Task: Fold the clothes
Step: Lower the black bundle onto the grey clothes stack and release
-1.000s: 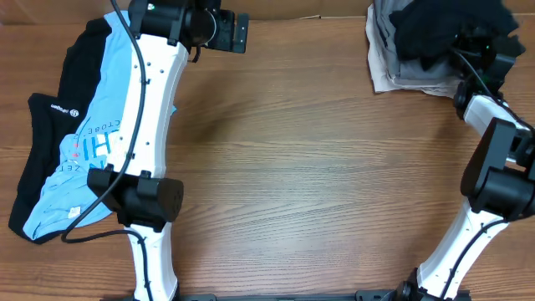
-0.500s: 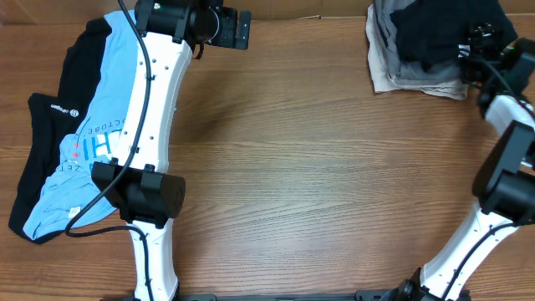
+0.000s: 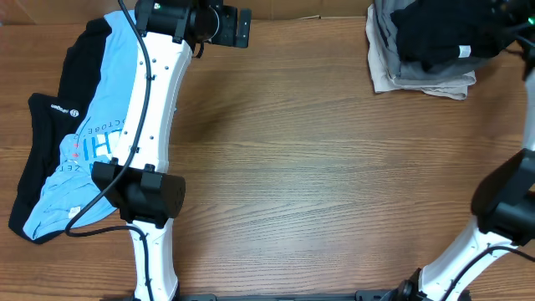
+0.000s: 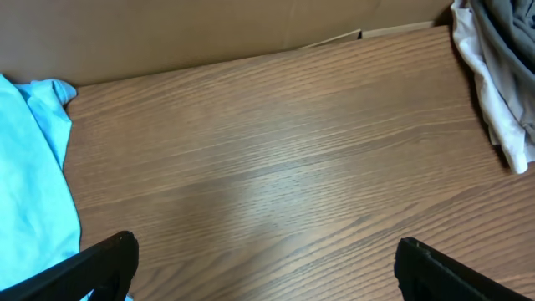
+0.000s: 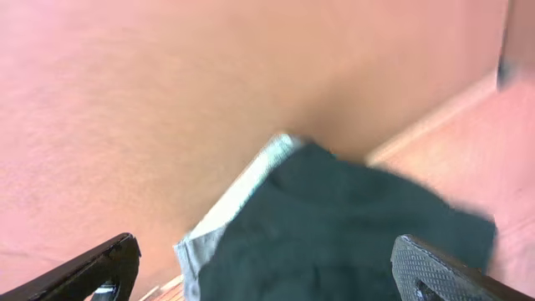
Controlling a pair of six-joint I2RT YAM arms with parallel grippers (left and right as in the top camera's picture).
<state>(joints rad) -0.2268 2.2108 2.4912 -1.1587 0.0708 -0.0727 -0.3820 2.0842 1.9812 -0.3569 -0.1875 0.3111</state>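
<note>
Cardboard wall [image 4: 167,33] behind table [image 3: 318,167], left arm [image 3: 155,92] over blue tee [image 3: 104,92]

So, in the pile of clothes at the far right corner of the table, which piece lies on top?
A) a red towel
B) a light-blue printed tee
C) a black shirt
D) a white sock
C: in the overhead view a black shirt with a small white tag lies over the grey and beige folded pieces.

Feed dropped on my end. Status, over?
Left gripper open, empty. Right gripper open, above black shirt on the pile. Light-blue tee lies unfolded at left.
</note>
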